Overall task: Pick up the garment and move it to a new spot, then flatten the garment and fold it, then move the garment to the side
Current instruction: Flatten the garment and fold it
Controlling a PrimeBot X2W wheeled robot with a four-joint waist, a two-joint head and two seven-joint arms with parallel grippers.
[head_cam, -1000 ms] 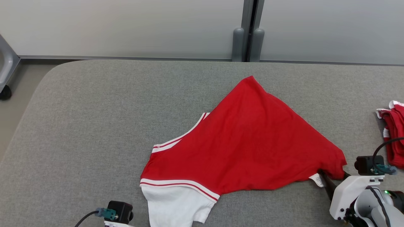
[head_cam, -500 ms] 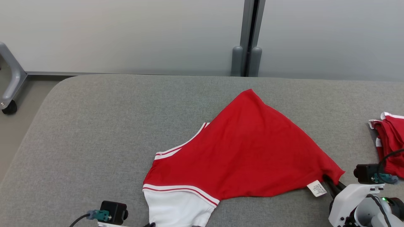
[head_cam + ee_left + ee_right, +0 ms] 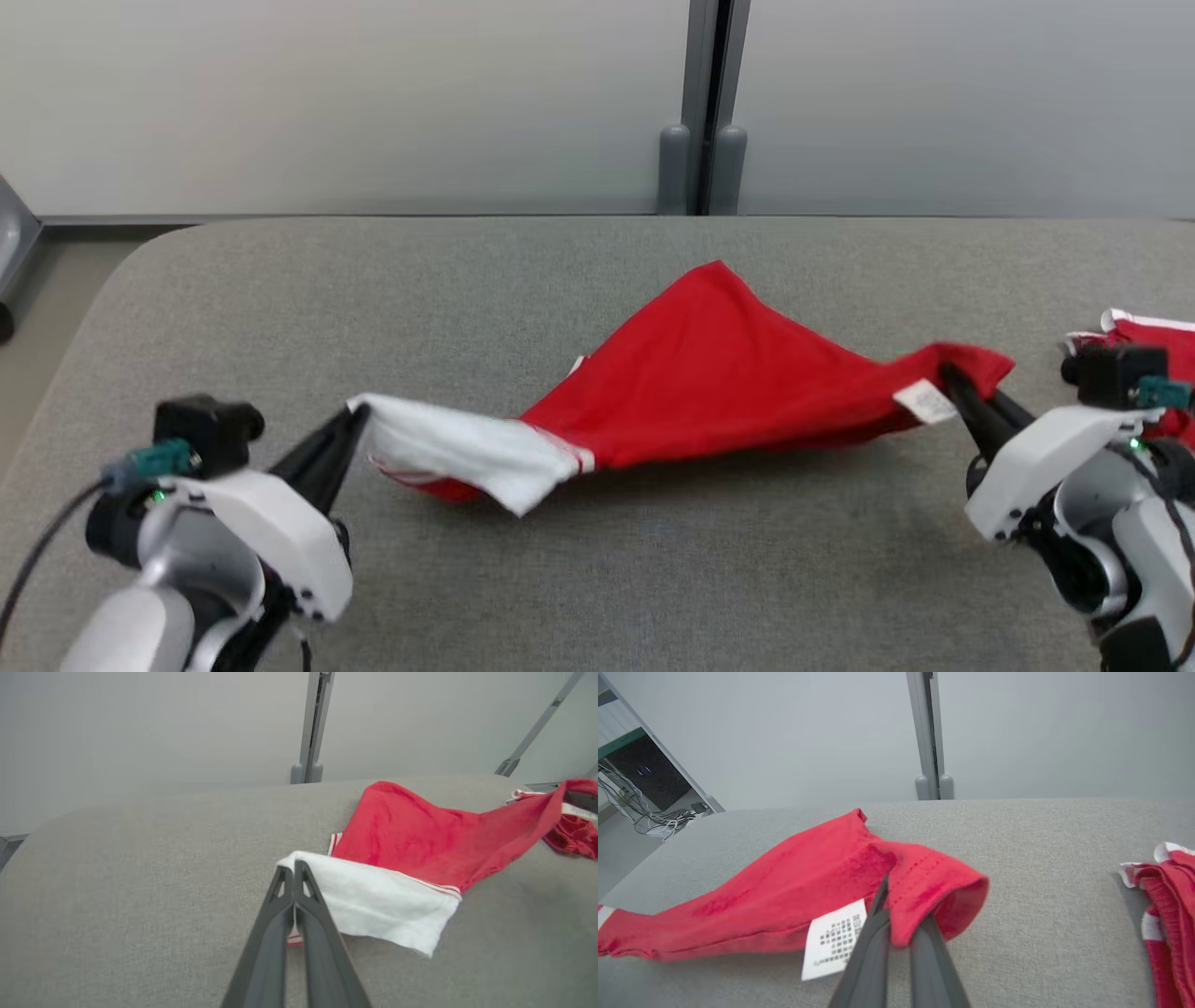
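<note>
The garment (image 3: 719,373) is red with a white sleeve and striped trim, and it hangs stretched between both grippers above the grey table (image 3: 597,579). My left gripper (image 3: 358,417) is shut on the white sleeve edge (image 3: 373,896) at the lower left. My right gripper (image 3: 948,376) is shut on the red hem corner (image 3: 934,882) beside a white care label (image 3: 833,940). The far tip of the garment still rests on the table.
A second bundle of red and white clothes (image 3: 1148,345) lies at the table's right edge, close behind my right gripper. A grey wall with a vertical post (image 3: 700,103) runs behind the table. A rounded corner closes the table's left end (image 3: 121,280).
Both grippers have shut on the garment and lifted its near edge off the table, pulling it taut. The left arm has come into the head view. The camera has also shifted.
</note>
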